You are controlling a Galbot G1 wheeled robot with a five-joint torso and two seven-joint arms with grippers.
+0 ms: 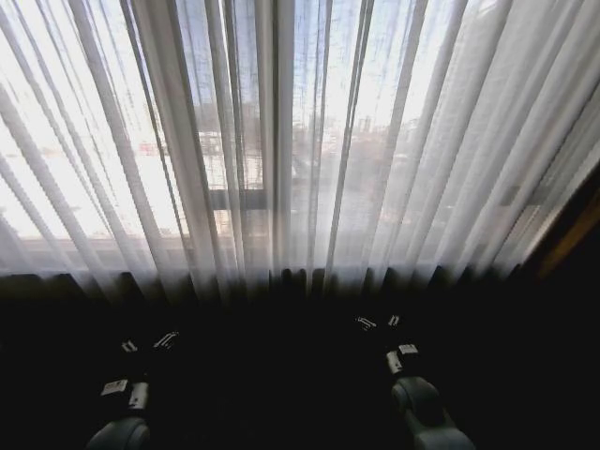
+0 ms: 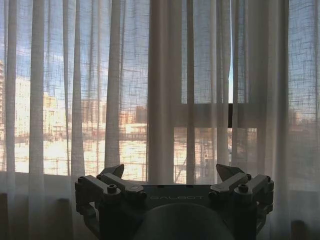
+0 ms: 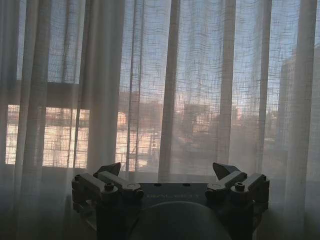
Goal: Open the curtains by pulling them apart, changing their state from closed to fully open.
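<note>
Dark floor below the window

The floor [image 1: 281, 375] (too shadowed to make out its surface) runs up to the curtains [image 1: 375, 141], whose pleated hems end along its far edge, right across the view.

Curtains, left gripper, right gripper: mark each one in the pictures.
curtains [image 1: 281, 141]: head view, on the middle pleats where the panels meet.
left gripper [image 2: 170, 172]: left wrist view, midway between its spread fingertips.
right gripper [image 3: 167, 170]: right wrist view, midway between its spread fingertips.

You're facing the curtains [image 1: 300, 141] hanging drawn across the window ahead; left gripper [image 1: 150, 343] and right gripper [image 1: 378, 322] are sitting low before them, apart.
</note>
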